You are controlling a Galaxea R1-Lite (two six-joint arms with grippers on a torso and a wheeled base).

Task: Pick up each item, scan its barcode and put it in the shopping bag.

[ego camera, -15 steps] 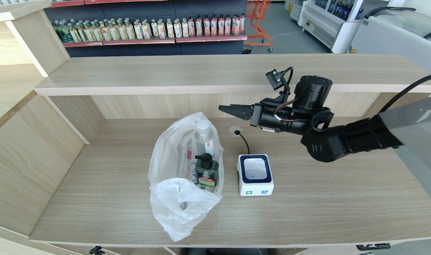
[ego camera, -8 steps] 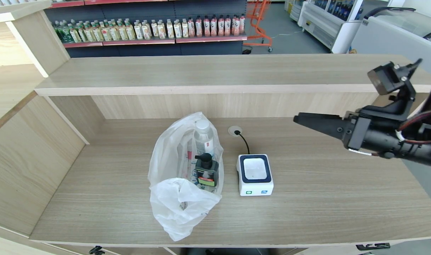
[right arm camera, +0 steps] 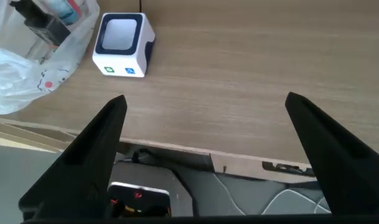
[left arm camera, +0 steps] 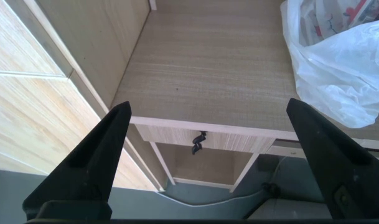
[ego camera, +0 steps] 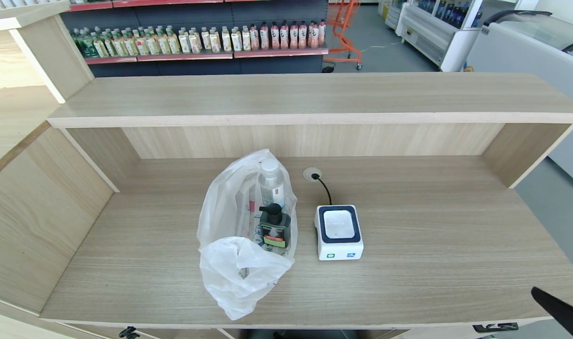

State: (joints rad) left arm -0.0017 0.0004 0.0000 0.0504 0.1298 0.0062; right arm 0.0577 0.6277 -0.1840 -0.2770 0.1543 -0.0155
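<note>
The job looks about finished to me. The shopping bag (ego camera: 241, 240) sits on the counter (ego camera: 432, 245) with a clear bottle (ego camera: 271, 186) and a dark pump bottle (ego camera: 274, 228) inside it. The left gripper (left arm camera: 209, 104) and right gripper (right arm camera: 206, 98) hover off the counter's near edge, jaws spread wide and holding nothing. Behind the counter are drink shelves (ego camera: 197, 40) and freezers (ego camera: 437, 28), and the scanner (ego camera: 339, 231) stands just beside the bag.

Bright, even light (edges perhaps bowed)
</note>
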